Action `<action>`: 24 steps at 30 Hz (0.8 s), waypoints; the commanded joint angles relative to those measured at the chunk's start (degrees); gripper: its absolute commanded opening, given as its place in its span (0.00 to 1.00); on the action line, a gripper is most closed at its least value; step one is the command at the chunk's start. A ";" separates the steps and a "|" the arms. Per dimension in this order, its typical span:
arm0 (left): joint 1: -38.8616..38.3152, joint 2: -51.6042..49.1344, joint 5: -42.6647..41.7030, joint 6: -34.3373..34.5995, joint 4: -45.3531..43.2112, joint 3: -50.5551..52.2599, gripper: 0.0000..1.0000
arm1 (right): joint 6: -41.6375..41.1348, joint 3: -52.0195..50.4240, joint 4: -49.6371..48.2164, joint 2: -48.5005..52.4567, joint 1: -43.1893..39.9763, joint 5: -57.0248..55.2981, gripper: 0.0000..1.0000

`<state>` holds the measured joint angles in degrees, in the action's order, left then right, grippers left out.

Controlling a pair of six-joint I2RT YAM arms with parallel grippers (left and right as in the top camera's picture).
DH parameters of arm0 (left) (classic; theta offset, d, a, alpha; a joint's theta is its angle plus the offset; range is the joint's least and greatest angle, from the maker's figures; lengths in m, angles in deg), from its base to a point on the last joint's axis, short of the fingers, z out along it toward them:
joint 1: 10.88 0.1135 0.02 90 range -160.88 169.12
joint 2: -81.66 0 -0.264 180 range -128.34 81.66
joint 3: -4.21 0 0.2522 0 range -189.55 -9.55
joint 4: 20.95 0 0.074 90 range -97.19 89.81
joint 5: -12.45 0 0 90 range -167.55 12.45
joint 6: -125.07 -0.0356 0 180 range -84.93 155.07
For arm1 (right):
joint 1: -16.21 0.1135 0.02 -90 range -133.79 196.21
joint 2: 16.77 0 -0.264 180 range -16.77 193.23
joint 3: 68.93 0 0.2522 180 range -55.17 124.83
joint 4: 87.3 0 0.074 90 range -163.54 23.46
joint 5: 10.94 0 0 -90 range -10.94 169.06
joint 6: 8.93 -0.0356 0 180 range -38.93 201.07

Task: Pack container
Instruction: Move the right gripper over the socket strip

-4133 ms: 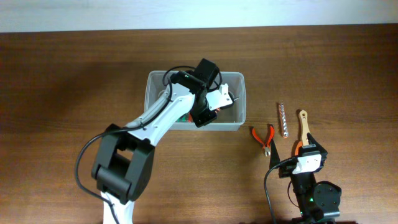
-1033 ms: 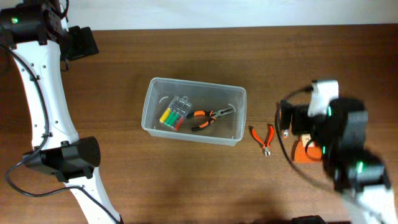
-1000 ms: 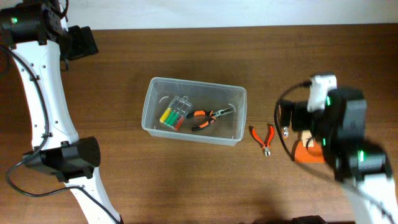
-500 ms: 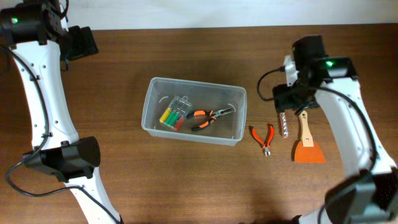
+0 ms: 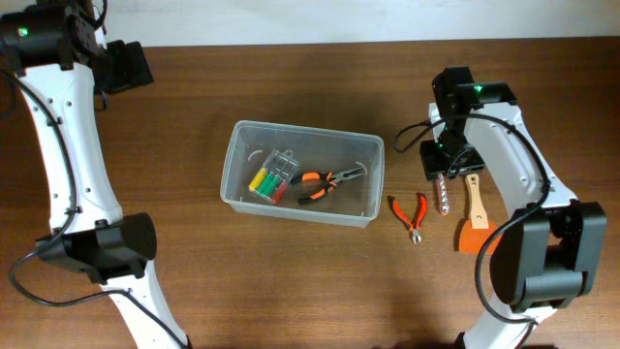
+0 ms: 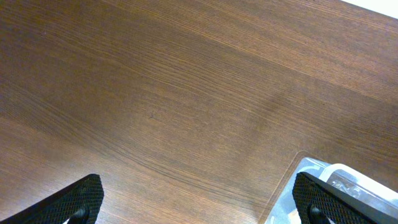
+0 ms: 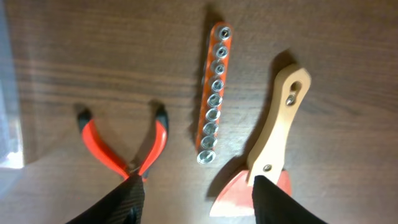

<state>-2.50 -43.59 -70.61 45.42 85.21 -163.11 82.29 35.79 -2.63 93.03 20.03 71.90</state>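
The container (image 5: 305, 126), a clear plastic tub, sits mid-table holding a small case of coloured screwdrivers (image 5: 271, 176) and orange-handled pliers (image 5: 327, 182). To its right lie red pliers (image 5: 412, 215), a strip of sockets (image 5: 444, 197) and a wooden-handled scraper (image 5: 475, 218). My right gripper (image 5: 443, 160) hovers above the far end of the socket strip. In the right wrist view its jaws (image 7: 199, 205) stand apart with nothing between them, above the red pliers (image 7: 124, 146), socket strip (image 7: 214, 93) and scraper (image 7: 277, 130). My left gripper (image 5: 121, 66) is open over bare wood at the far left.
The left wrist view shows brown tabletop between the wide-open left gripper (image 6: 199, 199), with a corner of the container (image 6: 360, 180) at bottom right. A white wall edge runs along the table's back.
My right arm has swung from above the scraper to the back, over the far end of the socket strip, and its jaws have narrowed. The left arm has moved from the container to the far left.
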 commanded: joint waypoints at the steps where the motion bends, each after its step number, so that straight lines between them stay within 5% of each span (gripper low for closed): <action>1: 0.26 0.55 0.42 0.52 0.07 -0.94 0.99 | -2.21 1.09 -1.14 0.46 -0.96 -2.58 0.54; 24: 0.26 0.55 0.42 0.52 0.04 -0.94 0.99 | 1.55 -0.15 -4.31 5.97 -4.26 3.91 0.51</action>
<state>-2.50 -43.59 -70.59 45.42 85.21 -163.11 82.51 35.74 -6.43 97.79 15.92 74.83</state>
